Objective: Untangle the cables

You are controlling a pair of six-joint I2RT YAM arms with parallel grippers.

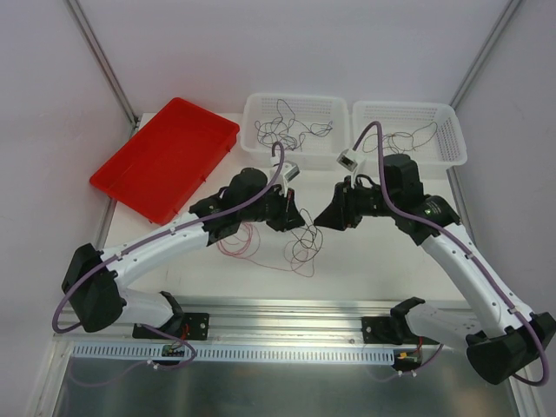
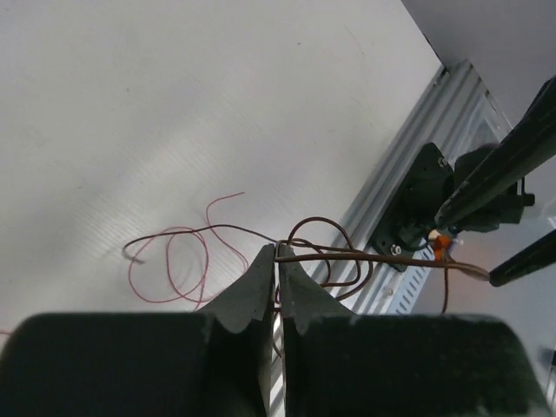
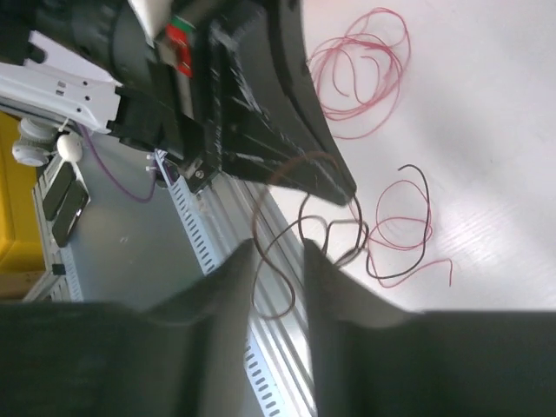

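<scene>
The cables [image 1: 304, 248] lie mid-tabletop [image 1: 365, 261], in the gap between the two grippers and a little toward the near edge. They form a loose heap of loops with no single long axis.

The left gripper [image 2: 276, 252] has its jaws clenched on a dark cable [image 2: 373, 258] right at the tips. From there this strand runs nearly straight and level to the right, toward the right gripper [image 1: 323, 219], so that stretch points across the tabletop from one arm to the other. Below it the same dark strand sags into a few round coils.

Seen from the right wrist, the right gripper's [image 3: 278, 250] jaws stand parted. A dark loop hangs through the gap between them and nothing is pinched.

A pink cable [image 2: 169, 261] lies flat on the tabletop in overlapping rings beside the left gripper, one free end curling up and away from the jaws. In the top view its loops sit just under the left forearm [image 1: 236, 243], beside the dark coils.
</scene>
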